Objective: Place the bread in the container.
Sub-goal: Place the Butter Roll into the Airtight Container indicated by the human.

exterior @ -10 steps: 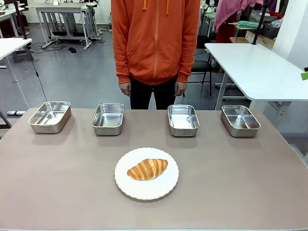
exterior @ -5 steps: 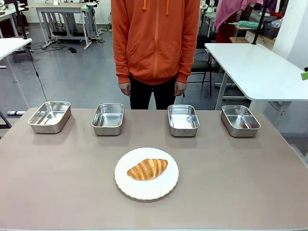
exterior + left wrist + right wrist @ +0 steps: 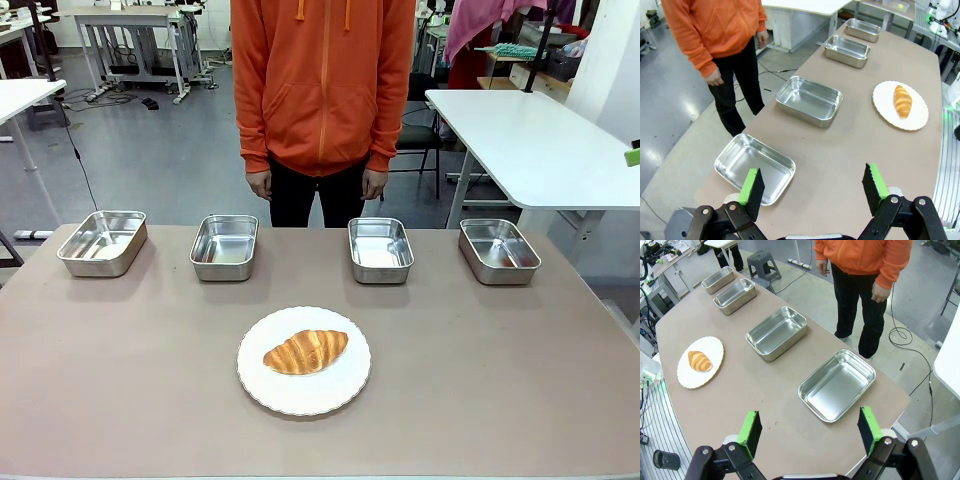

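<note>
Four pans [image 3: 225,246] stand in a row beyond the plate [image 3: 300,396], all empty. Nothing has shifted in the last second. The bread [image 3: 306,351] lies on the plate, untouched. The left end effector [image 3: 812,171] and right end effector [image 3: 808,413] hang released and empty, well away from the plate. Judging by this, the task has not begun and reaching for the bread comes first.

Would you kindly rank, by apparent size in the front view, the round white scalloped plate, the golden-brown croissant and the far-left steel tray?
Largest: round white scalloped plate.
Then far-left steel tray and golden-brown croissant, alike; the tray sits farther.
</note>
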{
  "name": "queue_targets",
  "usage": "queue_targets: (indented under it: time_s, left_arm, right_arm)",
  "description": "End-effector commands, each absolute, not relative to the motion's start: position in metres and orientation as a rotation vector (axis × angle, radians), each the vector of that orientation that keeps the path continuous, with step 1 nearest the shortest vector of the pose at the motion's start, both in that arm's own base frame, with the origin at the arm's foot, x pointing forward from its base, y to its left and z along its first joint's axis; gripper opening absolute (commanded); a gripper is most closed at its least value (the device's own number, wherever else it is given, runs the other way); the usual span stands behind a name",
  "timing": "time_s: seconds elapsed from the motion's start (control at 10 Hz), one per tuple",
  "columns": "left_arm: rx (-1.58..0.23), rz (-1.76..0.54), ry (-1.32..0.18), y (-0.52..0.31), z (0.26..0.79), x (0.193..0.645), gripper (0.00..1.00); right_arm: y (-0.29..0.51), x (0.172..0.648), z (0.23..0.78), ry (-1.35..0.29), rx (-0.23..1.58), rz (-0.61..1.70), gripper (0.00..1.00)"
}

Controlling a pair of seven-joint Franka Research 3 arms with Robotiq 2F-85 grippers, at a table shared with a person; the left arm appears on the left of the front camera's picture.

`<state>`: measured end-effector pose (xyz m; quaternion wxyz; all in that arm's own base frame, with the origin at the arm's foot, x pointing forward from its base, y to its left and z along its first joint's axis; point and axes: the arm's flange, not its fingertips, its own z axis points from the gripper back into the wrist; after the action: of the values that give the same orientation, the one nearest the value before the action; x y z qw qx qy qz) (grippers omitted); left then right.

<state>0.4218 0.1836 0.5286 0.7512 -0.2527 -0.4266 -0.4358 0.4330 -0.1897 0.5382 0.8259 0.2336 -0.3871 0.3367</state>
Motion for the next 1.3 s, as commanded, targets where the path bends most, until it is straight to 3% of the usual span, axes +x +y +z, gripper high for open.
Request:
queue_targets:
  time_s: [0.0, 1.2]
  left_arm:
    - [-0.560, -0.965, -0.945, 0.1857, 0.5299, 0.4211, 1.00]
    - [-0.560, -0.965, -0.945, 0.1857, 0.5299, 0.4211, 1.00]
  right_arm:
    - [-0.1892, 0.4335, 0.5392, -0.832, 0.503, 0.720, 1.00]
    - [-0.1892, 0.4335, 0.5392, -0.832, 0.503, 0.720, 1.00]
